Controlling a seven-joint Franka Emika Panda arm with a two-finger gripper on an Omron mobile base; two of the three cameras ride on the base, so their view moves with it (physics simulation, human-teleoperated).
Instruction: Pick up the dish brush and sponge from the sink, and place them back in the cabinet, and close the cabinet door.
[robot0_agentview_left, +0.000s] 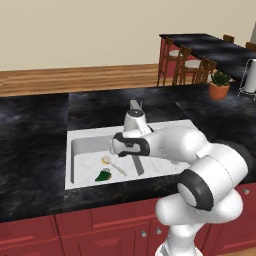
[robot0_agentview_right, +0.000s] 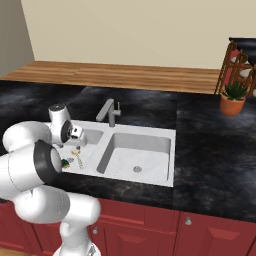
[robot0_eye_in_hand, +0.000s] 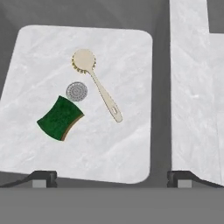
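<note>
Tool is held fully open, empty, above the sink. Brush and sponge lie beside the drain; descent onto the brush is judged next.

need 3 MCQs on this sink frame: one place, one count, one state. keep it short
1. Where is the dish brush?
A. on the counter
B. in a sink basin with the sponge
C. in the claw

2. How many basins has the sink?
A. one
B. two
C. three

3. How is the claw?
A. open, holding nothing
B. shut on the sponge
C. shut on the brush

Answers: 1 B, brush and sponge lie on the basin floor by the drain. 2 B, a divider splits two basins. 3 A, its tips stand wide apart above the basin.
</note>
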